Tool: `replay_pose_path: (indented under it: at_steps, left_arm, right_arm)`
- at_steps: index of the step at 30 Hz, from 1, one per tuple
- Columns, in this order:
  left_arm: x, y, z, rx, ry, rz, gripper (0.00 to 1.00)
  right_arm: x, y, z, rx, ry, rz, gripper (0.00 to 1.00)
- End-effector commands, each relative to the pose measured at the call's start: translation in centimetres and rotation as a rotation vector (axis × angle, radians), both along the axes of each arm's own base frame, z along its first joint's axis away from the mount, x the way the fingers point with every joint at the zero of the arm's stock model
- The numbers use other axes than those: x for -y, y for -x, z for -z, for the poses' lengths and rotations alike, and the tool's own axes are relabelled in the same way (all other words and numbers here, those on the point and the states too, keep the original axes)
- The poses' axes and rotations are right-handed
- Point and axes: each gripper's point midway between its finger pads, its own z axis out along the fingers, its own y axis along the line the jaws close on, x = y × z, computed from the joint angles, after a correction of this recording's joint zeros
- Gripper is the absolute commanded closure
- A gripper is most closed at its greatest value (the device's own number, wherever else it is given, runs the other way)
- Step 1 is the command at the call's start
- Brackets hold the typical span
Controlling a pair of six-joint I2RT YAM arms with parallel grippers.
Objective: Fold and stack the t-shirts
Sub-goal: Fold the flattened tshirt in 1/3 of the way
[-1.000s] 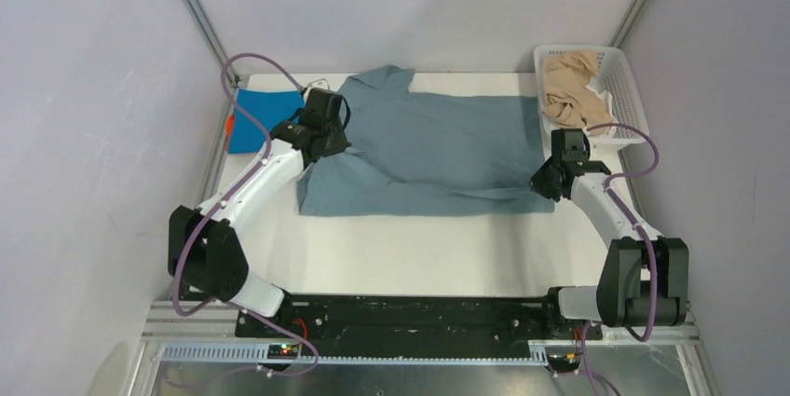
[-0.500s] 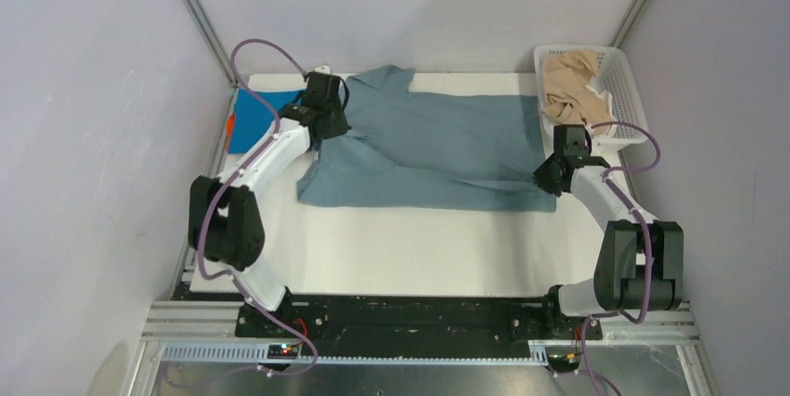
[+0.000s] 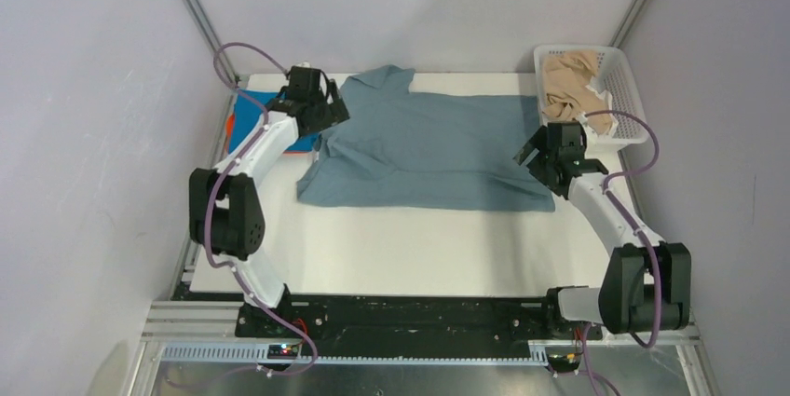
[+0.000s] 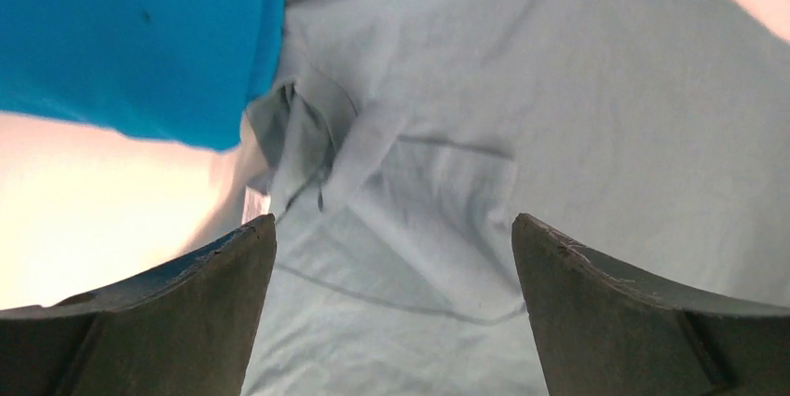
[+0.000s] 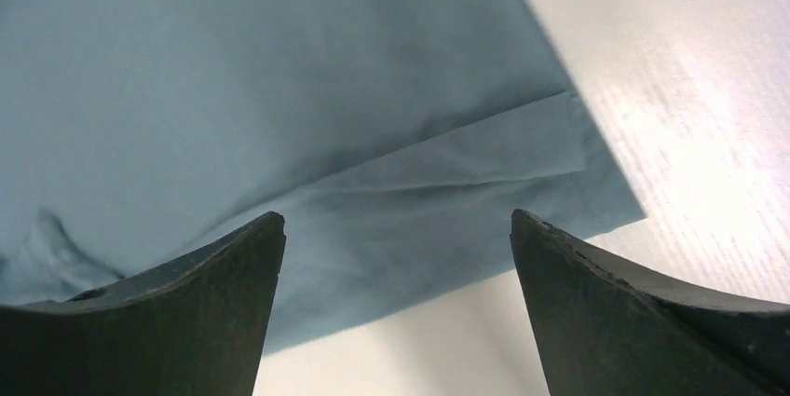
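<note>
A large grey-blue t-shirt [image 3: 429, 144] lies flat across the white table, its near edge folded over. My left gripper [image 3: 328, 113] hovers open above its left sleeve area, holding nothing. The left wrist view shows the open left gripper [image 4: 391, 219] over the wrinkled grey-blue cloth [image 4: 559, 88], beside a bright blue t-shirt [image 4: 130, 33]. That folded bright blue t-shirt [image 3: 250, 124] lies at the far left with an orange edge [image 3: 229, 124] under it. My right gripper [image 3: 531, 152] hangs open over the shirt's right hem; in its wrist view the right gripper [image 5: 396, 216] is above the folded corner [image 5: 447, 182].
A white lattice basket [image 3: 622, 88] at the back right holds crumpled beige t-shirts [image 3: 566, 88]. Grey walls and metal frame posts close in both sides. Bare white table [image 3: 419, 247] lies between the shirt and the arm bases.
Both grippers have opened and let go of the grey-blue shirt. The left one shifted left toward the blue shirt; the right one lifted off the right hem.
</note>
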Motion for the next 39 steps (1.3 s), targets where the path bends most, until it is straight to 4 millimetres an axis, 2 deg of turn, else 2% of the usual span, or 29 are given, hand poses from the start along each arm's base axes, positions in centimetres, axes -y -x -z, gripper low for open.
replay_pose_path:
  at_steps: [1, 5, 8, 10, 15, 18, 21, 25, 29, 35, 37, 39]
  left_arm:
    - [2.8, 3.7, -1.2, -0.003, 0.116, 0.087, 0.0]
    - [5.1, 6.6, 1.6, -0.071, 0.117, 0.152, 0.0]
    - [5.7, 7.8, 3.6, -0.108, 0.104, 0.161, 0.0]
    - [6.2, 8.4, 4.9, -0.139, 0.117, 0.17, 0.0]
    - [5.8, 8.4, 7.8, -0.196, 0.09, 0.159, 0.0]
    - [5.6, 7.8, 8.5, -0.205, 0.072, 0.156, 0.0]
    - [5.4, 7.3, 8.8, -0.207, 0.058, 0.15, 0.0]
    - [5.0, 7.4, 9.5, -0.219, 0.042, 0.139, 0.0]
    - [4.9, 7.9, 10.1, -0.229, 0.044, 0.133, 0.0]
    - [4.9, 10.0, 11.9, -0.271, 0.074, 0.13, 0.0]
    - [4.7, 10.9, 12.4, -0.278, 0.077, 0.122, 0.0]
    - [4.7, 11.9, 13.1, -0.291, 0.086, 0.121, 0.0]
  right_arm:
    - [-3.3, 1.0, -0.4, 0.025, 0.024, -0.185, 0.03]
    - [-5.5, 1.2, 1.9, -0.038, 0.008, -0.265, 0.0]
    - [-6.6, 0.3, 3.3, -0.047, -0.019, -0.293, 0.01]
    - [-6.7, -0.6, 4.2, -0.055, -0.029, -0.293, 0.01]
    - [-5.4, -3.6, 6.0, -0.077, -0.024, -0.242, 0.01]
    - [-3.9, -6.0, 6.1, -0.066, 0.015, -0.182, 0.0]
    - [-2.7, -8.5, 5.3, -0.056, 0.079, -0.151, 0.01]
    - [-3.0, -9.6, 4.5, -0.043, 0.116, -0.159, 0.01]
    - [-4.5, -7.6, 4.9, -0.107, 0.145, -0.193, 0.0]
    - [-9.7, -4.0, 5.4, -0.087, 0.087, -0.295, 0.01]
    - [-11.1, -2.8, 5.7, -0.063, 0.063, -0.333, 0.01]
    - [-11.7, -1.4, 6.9, -0.09, 0.032, -0.36, 0.01]
